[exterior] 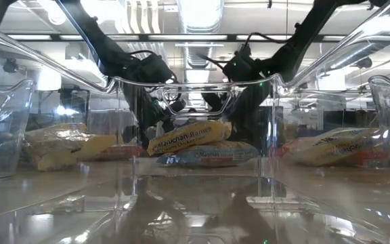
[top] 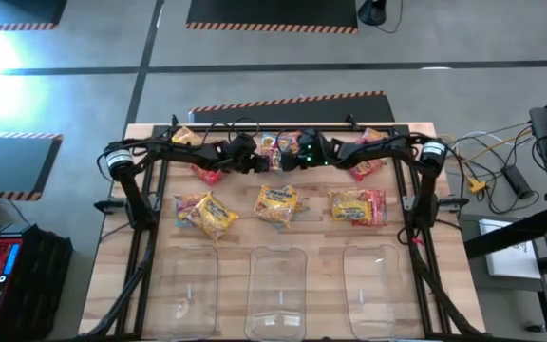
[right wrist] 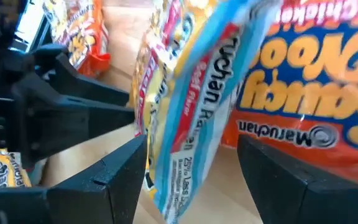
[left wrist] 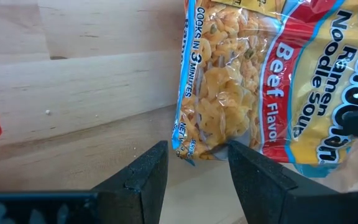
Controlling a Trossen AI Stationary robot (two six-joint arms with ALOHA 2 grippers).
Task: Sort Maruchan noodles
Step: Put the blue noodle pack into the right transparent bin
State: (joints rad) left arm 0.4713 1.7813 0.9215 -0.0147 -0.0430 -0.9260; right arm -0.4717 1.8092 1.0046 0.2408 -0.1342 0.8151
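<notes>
Both arms reach to the far middle of the tabletop (top: 112, 285), where several packets (top: 275, 147) lie bunched between them. The left gripper (left wrist: 197, 165) has its jaws parted around the corner of a beef packet (left wrist: 272, 93), though whether it is pinching that corner I cannot tell. The right gripper (right wrist: 191, 168) is spread wide, with a light-blue packet (right wrist: 197, 106) standing on edge between its jaws and an orange one (right wrist: 309, 81) just beside it. Three more piles (top: 276, 203) sit in a row across the middle, and three clear bins (top: 276, 285) wait at the near edge. The main risk is the crowding: closing the right jaws now could catch both the blue packet and its orange neighbour, mixing flavours. The glossy wrap may slip from a corner hold, and the two grippers are near enough to bump.
</notes>
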